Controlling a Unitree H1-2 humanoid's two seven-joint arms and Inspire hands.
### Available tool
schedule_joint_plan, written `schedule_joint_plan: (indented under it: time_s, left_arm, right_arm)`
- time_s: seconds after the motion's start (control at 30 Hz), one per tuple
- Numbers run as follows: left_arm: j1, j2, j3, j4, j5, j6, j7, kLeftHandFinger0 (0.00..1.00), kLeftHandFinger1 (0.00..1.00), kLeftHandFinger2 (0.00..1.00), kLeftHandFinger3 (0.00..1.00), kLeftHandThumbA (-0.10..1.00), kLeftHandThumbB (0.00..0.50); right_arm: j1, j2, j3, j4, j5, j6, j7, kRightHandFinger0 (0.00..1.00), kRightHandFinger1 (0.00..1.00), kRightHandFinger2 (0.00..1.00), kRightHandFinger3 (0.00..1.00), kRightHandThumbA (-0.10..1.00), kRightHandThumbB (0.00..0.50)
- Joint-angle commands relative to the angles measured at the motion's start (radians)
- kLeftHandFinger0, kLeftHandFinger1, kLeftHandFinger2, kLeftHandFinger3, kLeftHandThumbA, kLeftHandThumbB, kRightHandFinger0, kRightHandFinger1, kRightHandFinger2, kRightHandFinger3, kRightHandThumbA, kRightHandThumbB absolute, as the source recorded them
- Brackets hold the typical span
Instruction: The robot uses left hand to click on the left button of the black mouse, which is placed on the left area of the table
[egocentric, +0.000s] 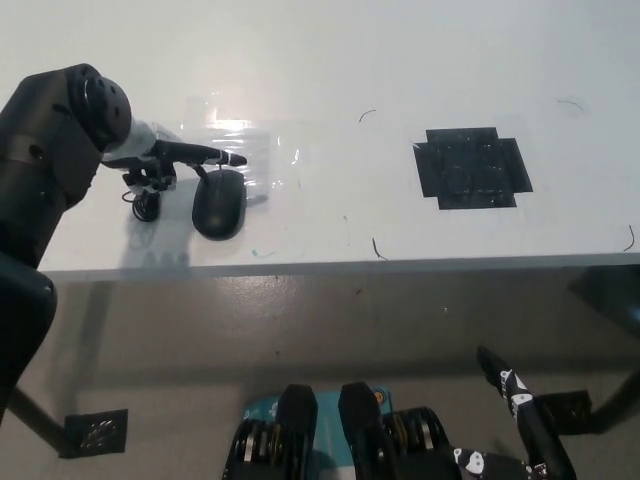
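The mouse (219, 203) is lying in the left part of the frame, near the front edge of the white table (330, 70), on a patch of shiny clear film (262, 150). Its cable (143, 205) is bunching in a small coil just to its left.

The left hand (178, 160) is reaching in from the upper left of the frame, with the bulky dark arm filling the left edge. One long finger (215, 157) is pointing straight out to the right, crossing just above the far end of the mouse, where the buttons would be. The other fingers are curling under the palm, beside the cable. The hand is holding nothing. Whether the fingertip is touching the mouse or hovering just over it cannot be told from this steep view.

The right hand (510, 395) is resting low in the bottom right of the frame, below the table edge and well apart from the work; its fingers are too small and dark to read.

A patch of black tape (472, 166) is sitting on the table to the right, well apart from the mouse.

As for progress, the reach looks finished and the finger appears to be lining up over the button. The click itself seems to be what is left, or is just beginning.
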Motion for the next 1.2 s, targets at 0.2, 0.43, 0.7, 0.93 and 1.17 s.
schedule_joint_plan:
  time_s: [0.2, 0.43, 0.7, 0.93, 1.17]
  left_arm:
    - [-0.179, 0.138, 0.205, -0.200, -0.119, 0.082, -0.082, 0.00, 0.00, 0.00, 1.00, 1.00, 0.297]
    - [-0.149, 0.265, 0.417, -0.687, -0.226, 0.380, -0.154, 0.00, 0.00, 0.08, 1.00, 1.00, 0.272]
    - [0.168, 0.388, 0.693, -1.304, -0.820, 0.404, 0.027, 0.00, 0.00, 0.00, 1.00, 1.00, 0.326]
    - [0.594, 0.339, 0.913, -1.856, -1.114, 0.404, 0.224, 1.00, 0.70, 0.75, 1.00, 1.00, 0.323]
    - [1.202, 0.087, 0.903, -2.143, -1.037, 0.062, 0.228, 1.00, 1.00, 1.00, 1.00, 1.00, 0.495]
  right_arm:
    - [0.002, -0.010, -0.010, -0.020, 0.006, -0.021, 0.002, 0.98, 1.00, 1.00, 1.00, 1.00, 0.146]
    - [0.021, -0.006, -0.014, -0.012, 0.018, -0.031, 0.000, 0.99, 1.00, 1.00, 1.00, 1.00, 0.161]
    - [0.034, 0.000, -0.011, 0.011, 0.025, -0.049, 0.001, 1.00, 1.00, 1.00, 1.00, 1.00, 0.152]
    - [0.051, 0.009, -0.008, 0.023, 0.013, -0.056, -0.010, 0.98, 1.00, 1.00, 1.00, 1.00, 0.158]
    - [0.060, 0.021, -0.006, 0.058, 0.014, -0.081, -0.018, 0.98, 1.00, 1.00, 1.00, 1.00, 0.168]
